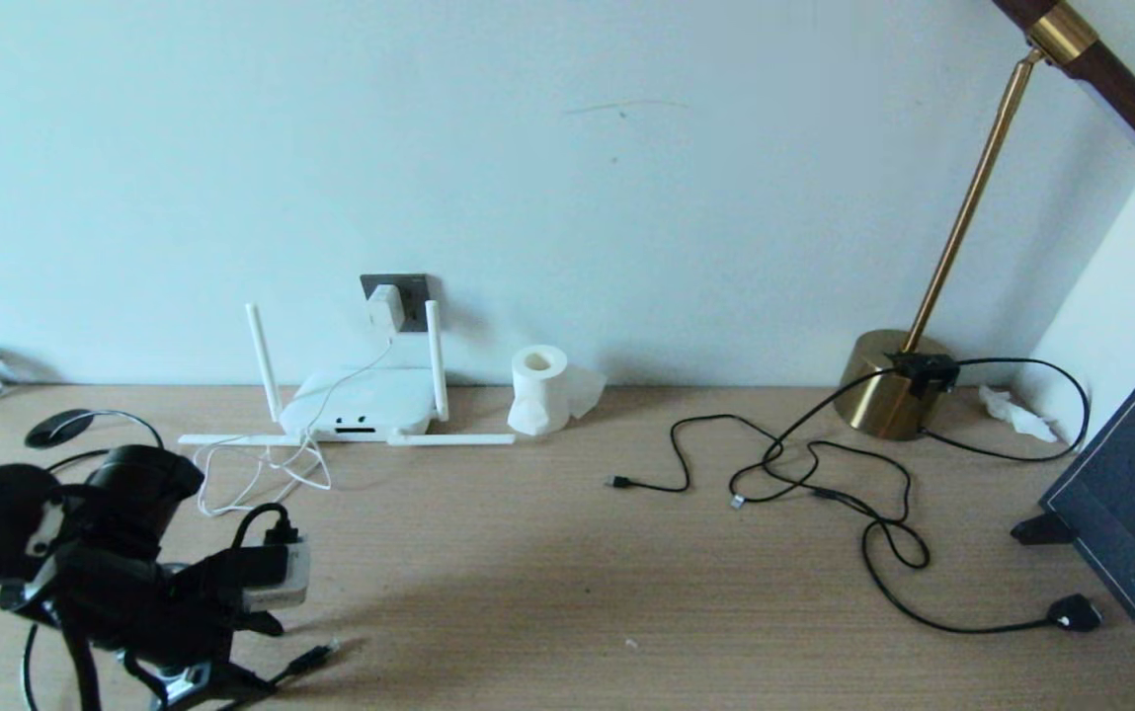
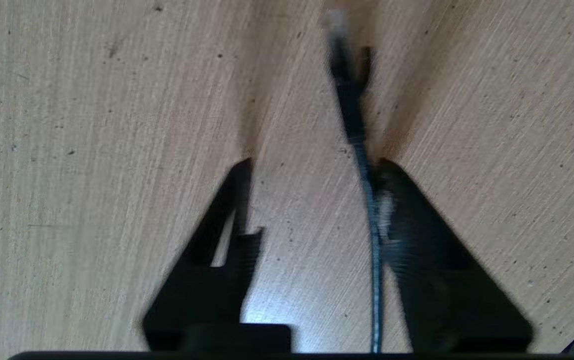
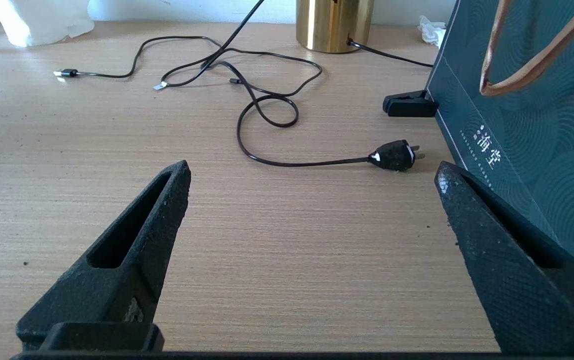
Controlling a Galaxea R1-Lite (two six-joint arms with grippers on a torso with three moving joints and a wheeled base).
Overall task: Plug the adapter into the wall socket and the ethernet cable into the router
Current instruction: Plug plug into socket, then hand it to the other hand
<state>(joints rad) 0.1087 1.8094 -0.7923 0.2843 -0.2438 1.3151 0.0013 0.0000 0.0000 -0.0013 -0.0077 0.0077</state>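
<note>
The white adapter sits plugged into the dark grey wall socket, and its thin white cord hangs down toward the router. The router lies flat against the wall with its antennas spread. At the table's front left, my left gripper hovers low over the wood. It is open. The black ethernet cable runs between the fingers, close along one finger. Its boot and clear plug tip lie on the table just beyond the fingertips. My right gripper stands open over bare wood.
A tissue roll stands right of the router. Thin black USB cables and a cord with a chunky black plug sprawl at the right. A brass lamp base and a dark bag stand at the far right.
</note>
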